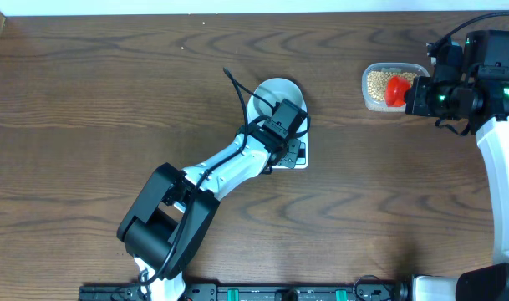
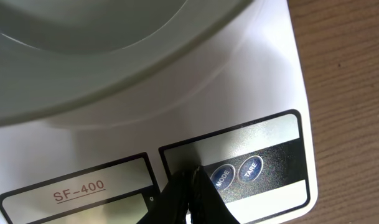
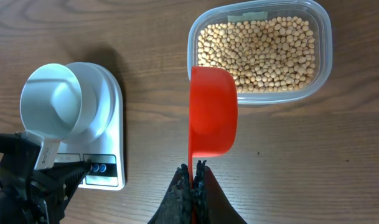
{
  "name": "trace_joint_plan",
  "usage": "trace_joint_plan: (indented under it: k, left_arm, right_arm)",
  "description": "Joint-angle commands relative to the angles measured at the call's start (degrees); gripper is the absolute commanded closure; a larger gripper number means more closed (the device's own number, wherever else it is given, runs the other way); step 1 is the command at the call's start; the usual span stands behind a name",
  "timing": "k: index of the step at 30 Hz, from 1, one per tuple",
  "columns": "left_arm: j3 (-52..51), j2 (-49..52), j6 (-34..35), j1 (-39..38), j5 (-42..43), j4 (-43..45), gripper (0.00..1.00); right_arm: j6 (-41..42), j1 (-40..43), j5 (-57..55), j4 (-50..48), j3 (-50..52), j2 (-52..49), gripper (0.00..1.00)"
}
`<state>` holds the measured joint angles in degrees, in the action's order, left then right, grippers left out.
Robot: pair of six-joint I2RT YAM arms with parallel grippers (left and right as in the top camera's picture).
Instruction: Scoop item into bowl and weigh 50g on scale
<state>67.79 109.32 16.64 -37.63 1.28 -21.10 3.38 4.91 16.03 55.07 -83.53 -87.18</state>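
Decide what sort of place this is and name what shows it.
Probably a robot lab bench staged for kitchen-style weighing: two robot arms work over a wood-grain table, a digital scale carries a white bowl, and a clear tub holds beans.

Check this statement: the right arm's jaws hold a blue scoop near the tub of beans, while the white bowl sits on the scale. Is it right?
One error: the scoop is red, not blue, as the right wrist view shows. The tub of beans, bowl and scale are as stated.
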Motion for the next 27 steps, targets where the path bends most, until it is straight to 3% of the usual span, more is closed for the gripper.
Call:
trace_joint_plan:
  k: [1, 27]
  left_arm:
    - [-0.98, 0.96, -0.52, 0.2, -1.97, -0.44, 0.93]
    - [-1.07, 4.68, -2.14, -1.77, -1.99, -0.59, 0.93]
  right_arm:
    - [-0.92, 0.0, 0.11, 0.02, -1.01, -0.11, 0.99]
    - [-0.9, 0.0, 0.11, 0.66, -1.01, -0.11, 0.99]
